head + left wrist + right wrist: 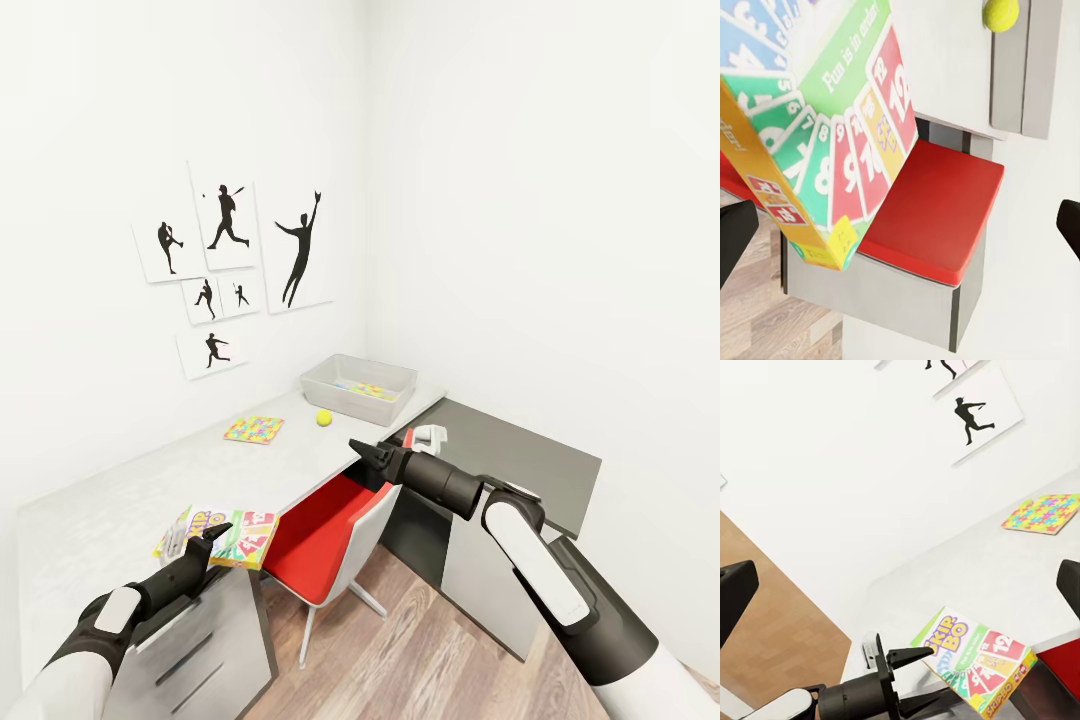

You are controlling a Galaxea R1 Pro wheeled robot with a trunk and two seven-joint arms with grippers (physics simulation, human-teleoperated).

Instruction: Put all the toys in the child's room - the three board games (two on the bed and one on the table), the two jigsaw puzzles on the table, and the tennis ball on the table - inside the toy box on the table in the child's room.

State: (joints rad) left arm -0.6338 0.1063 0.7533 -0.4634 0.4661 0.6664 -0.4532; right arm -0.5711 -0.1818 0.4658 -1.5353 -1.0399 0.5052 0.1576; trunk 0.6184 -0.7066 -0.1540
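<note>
The grey toy box (322, 384) stands in the desk's far corner with a colourful flat piece (366, 390) lying inside. In front of it rest the yellow tennis ball (324, 418) (1000, 13) and a multicoloured jigsaw puzzle (254, 430) (1044, 513). A Skip-Bo board game (240, 537) (817, 150) (979, 660) lies at the desk's near edge. My left gripper (207, 540) (916, 679) is open just short of this box, fingers apart, not touching it. My right gripper (362, 455) hovers open over the red chair, holding nothing.
A red and white chair (325, 540) (937, 210) is tucked under the L-shaped desk (110, 500) between my arms. A dark desk section (530, 450) runs along the right wall. Silhouette posters (230, 270) hang above. Wood floor (420, 650) lies below.
</note>
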